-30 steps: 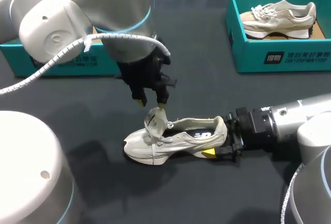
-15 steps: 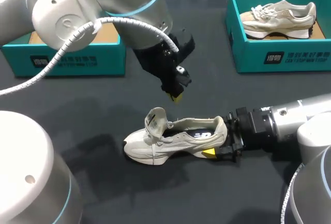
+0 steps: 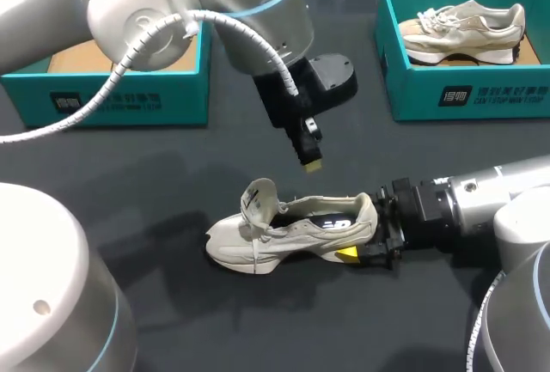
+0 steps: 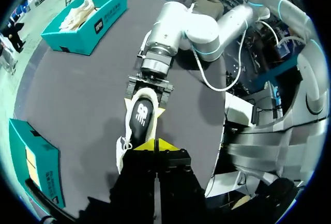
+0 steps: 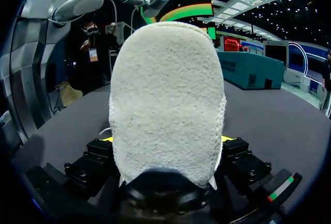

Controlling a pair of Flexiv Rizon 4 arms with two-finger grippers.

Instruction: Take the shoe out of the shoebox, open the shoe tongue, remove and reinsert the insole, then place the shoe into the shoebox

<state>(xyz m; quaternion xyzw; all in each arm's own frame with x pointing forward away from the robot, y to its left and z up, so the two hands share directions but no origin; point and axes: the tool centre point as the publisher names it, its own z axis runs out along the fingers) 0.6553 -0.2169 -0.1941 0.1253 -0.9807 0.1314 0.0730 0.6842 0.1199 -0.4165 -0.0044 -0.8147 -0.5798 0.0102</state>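
Note:
A beige shoe (image 3: pixel 284 234) stands upright on the dark table, toe toward my left, its tongue (image 3: pixel 258 198) folded up and the dark insole showing. My right gripper (image 3: pixel 358 234) is shut on the heel, a finger on either side; in the right wrist view the fuzzy heel (image 5: pixel 165 100) fills the space between its fingers. My left gripper (image 3: pixel 311 166) hangs shut and empty above the shoe's opening, apart from it. In the left wrist view its joined yellow tips (image 4: pixel 155 145) point down at the shoe (image 4: pixel 139 120), with the right gripper (image 4: pixel 150 87) beyond.
A teal shoebox (image 3: pixel 120 97) stands at the back left, partly behind my left arm. A second teal shoebox (image 3: pixel 464 97) at the back right holds another beige shoe (image 3: pixel 464 33). Bare dark table lies around the shoe.
My left gripper let go of the tongue, closed, and rose away toward the right. The tongue stays folded up. The right arm and the shoe have not moved.

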